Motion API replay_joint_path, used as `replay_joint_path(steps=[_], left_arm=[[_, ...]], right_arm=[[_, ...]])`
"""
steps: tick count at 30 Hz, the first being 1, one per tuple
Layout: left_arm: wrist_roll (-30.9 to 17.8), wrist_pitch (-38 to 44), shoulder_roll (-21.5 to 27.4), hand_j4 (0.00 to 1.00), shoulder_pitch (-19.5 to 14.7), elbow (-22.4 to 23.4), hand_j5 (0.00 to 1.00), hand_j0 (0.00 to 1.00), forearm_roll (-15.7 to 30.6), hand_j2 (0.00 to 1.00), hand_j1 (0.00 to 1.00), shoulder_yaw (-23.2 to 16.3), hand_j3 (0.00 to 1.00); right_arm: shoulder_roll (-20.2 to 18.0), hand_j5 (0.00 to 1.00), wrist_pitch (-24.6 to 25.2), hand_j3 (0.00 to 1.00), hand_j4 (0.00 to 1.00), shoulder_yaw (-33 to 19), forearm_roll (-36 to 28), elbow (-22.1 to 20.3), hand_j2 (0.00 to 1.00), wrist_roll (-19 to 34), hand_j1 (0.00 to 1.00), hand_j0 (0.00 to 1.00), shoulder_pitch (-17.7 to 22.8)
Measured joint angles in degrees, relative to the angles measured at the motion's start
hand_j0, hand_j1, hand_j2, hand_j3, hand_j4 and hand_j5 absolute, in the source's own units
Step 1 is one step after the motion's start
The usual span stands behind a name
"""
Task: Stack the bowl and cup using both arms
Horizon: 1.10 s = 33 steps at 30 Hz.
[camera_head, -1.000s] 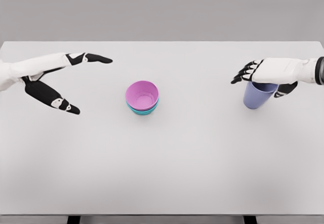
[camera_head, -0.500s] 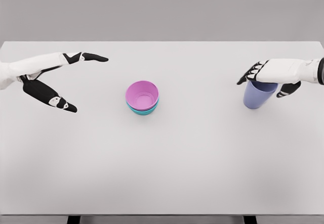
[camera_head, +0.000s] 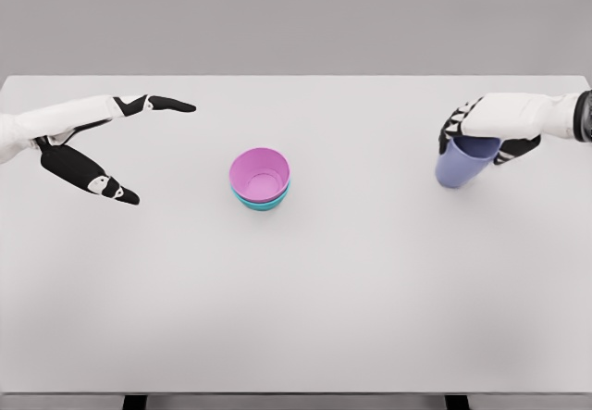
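A pink bowl (camera_head: pixel 260 172) sits nested in a teal bowl (camera_head: pixel 261 204) at the middle of the white table (camera_head: pixel 296 290). At the far right a blue-violet cup (camera_head: pixel 460 164) is tilted, its base leaning left, with my right hand (camera_head: pixel 481 132) shut on its rim from above. My left hand (camera_head: pixel 129 146) hovers at the far left, well apart from the bowls, with thumb and fingers spread and nothing in it.
Nothing else stands on the table. Its far edge runs along the grey wall and its near edge lies at the bottom of the view.
My right hand has closed on the cup and tipped it, shifting it slightly left and up. The left hand has drawn back a little to the left.
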Motion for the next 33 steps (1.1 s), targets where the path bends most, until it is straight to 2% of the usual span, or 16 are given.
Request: replay_joint_path(steps=[10, 15, 21, 28, 33], left_arm=[[0.00, 0.07, -0.07, 1.00, 0.00, 0.05, 1.00, 1.00, 0.00, 1.00, 1.00, 0.13, 1.00], [0.00, 0.09, -0.08, 1.00, 0.00, 0.05, 1.00, 1.00, -0.02, 1.00, 1.00, 0.15, 1.00], [0.00, 0.09, -0.07, 1.00, 0.00, 0.05, 1.00, 1.00, -0.01, 1.00, 1.00, 0.15, 1.00], [0.00, 0.09, -0.07, 1.00, 0.00, 0.05, 1.00, 1.00, -0.03, 1.00, 1.00, 0.16, 1.00], [0.00, 0.09, -0.07, 1.00, 0.00, 0.05, 1.00, 1.00, -0.03, 1.00, 1.00, 0.15, 1.00]], right_arm=[[2.70, 0.65, -0.02, 0.65, 0.65, -0.60, -0.07, -0.67, 0.65, 0.02, 0.65, 0.65, -2.72], [6.45, 0.65, -0.02, 0.65, 0.65, -0.62, -0.10, -1.11, 0.65, 0.02, 0.65, 0.65, -5.27], [10.66, 0.65, -0.03, 0.65, 0.65, -0.60, -0.08, -1.59, 0.65, 0.02, 0.65, 0.65, -6.42], [14.11, 0.65, -0.06, 0.65, 0.65, -0.67, 0.00, -4.85, 0.65, 0.03, 0.65, 0.65, -6.50], [15.94, 0.65, -0.06, 0.65, 0.65, -0.88, 0.01, -8.93, 0.65, 0.04, 0.65, 0.65, -6.50]])
